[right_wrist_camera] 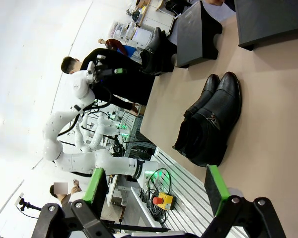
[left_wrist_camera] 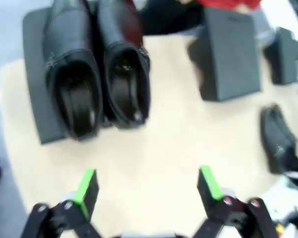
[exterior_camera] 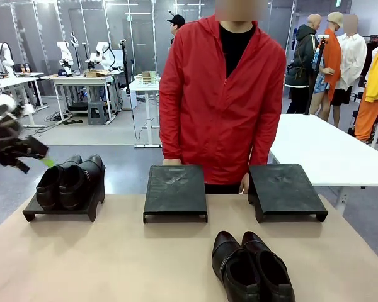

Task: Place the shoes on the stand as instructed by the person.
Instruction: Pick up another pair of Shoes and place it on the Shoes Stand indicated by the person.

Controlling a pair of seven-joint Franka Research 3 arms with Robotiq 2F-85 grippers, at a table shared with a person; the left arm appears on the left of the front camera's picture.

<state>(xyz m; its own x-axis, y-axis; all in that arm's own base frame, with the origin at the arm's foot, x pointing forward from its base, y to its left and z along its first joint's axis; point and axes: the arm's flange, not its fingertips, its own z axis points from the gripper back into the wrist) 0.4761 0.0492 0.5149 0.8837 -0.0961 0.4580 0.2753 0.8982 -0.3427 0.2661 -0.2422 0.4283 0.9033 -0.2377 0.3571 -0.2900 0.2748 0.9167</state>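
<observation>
One glossy black leather shoe pair [exterior_camera: 69,182] stands on the left black stand [exterior_camera: 31,211]. The second pair [exterior_camera: 252,267] waits on the beige tabletop [exterior_camera: 113,264]. Left gripper [left_wrist_camera: 146,178] and right gripper [right_wrist_camera: 154,178] fingers are released, empty. Next: probably draw the left arm back.

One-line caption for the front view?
One pair of black dress shoes on the left stand, a second pair on the table, a person in red behind the middle stand.

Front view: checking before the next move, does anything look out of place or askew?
Nothing looks damaged or spilled. One pair of shoes sits neatly on the left stand. The other pair lies on the table near the robot's edge, slightly angled, not on a stand; that fits an unfinished task.
</observation>
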